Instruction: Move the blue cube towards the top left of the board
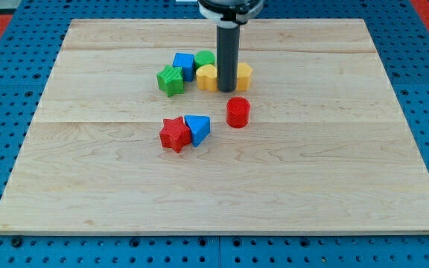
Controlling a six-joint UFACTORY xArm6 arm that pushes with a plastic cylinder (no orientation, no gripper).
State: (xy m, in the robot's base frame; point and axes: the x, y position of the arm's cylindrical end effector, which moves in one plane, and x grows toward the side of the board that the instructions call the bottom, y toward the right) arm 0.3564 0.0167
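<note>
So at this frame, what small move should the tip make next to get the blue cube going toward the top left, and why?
Probably swing my tip toward the view's right and bottom of the blue cube. My tip now sits between the two yellow blocks, right of the cube, with a green block between. A push from there would shove the cluster, not the cube alone.

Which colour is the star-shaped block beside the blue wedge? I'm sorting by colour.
Red: the star block, clearest in the camera view.
</note>
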